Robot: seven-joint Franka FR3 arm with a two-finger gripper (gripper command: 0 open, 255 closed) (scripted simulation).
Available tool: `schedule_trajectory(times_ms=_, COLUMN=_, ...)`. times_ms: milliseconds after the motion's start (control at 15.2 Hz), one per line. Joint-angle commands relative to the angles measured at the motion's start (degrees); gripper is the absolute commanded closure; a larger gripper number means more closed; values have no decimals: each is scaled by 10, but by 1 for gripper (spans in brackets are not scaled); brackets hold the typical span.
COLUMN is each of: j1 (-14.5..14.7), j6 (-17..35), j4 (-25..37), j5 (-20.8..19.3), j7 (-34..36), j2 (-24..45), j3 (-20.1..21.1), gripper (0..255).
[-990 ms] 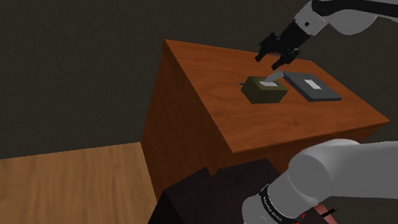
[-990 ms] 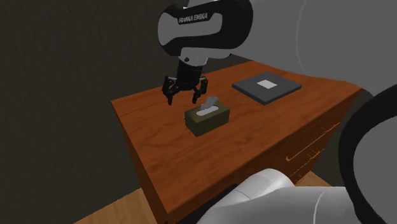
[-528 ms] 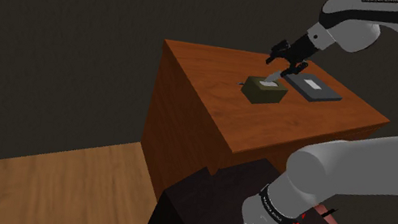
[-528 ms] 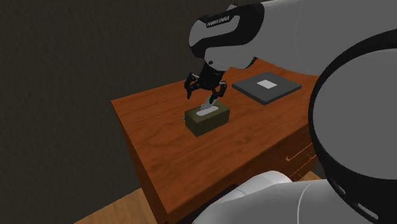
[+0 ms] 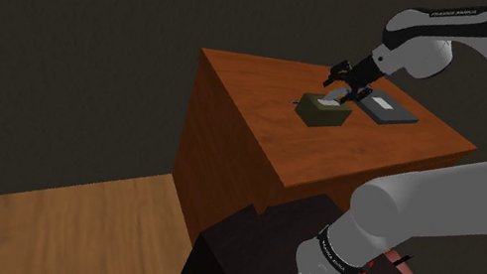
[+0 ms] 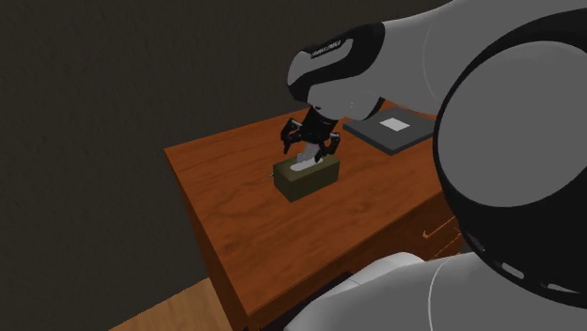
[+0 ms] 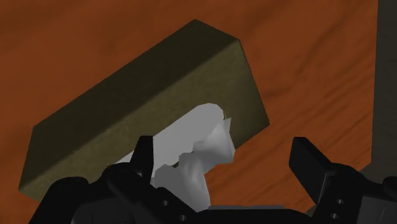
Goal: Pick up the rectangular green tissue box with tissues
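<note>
An olive-green rectangular tissue box sits on the brown wooden tabletop. A white tissue sticks up out of its top. My black gripper hangs open just above the box, over the end nearest the dark pad. Its fingers stand apart. One fingertip is beside the tissue, the other is past the box's end over bare wood. Nothing is clasped.
A flat dark pad with a white label lies on the table close behind the box. The table has drawer fronts and stands on a wooden floor. My stand is at the shoulder view's lower right.
The gripper has come from beside the box to over it and dropped lower, close around the tissue. The box has not moved.
</note>
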Motion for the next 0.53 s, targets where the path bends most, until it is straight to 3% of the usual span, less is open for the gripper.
schedule_trajectory(times_ms=0, j1=2, j6=13, j4=-10, j5=3, j7=-6, j2=4, j3=-3, gripper=0)
schedule_trajectory(times_ms=66, j1=1, j6=13, j4=-10, j5=3, j7=-6, j2=4, j3=-3, gripper=0)
schedule_trajectory(times_ms=132, j1=2, j6=13, j4=-9, j5=3, j7=-5, j2=4, j3=-3, gripper=255)
schedule_trajectory(times_ms=462, j1=2, j6=14, j4=-10, j5=3, j7=-5, j2=4, j3=-3, gripper=255)
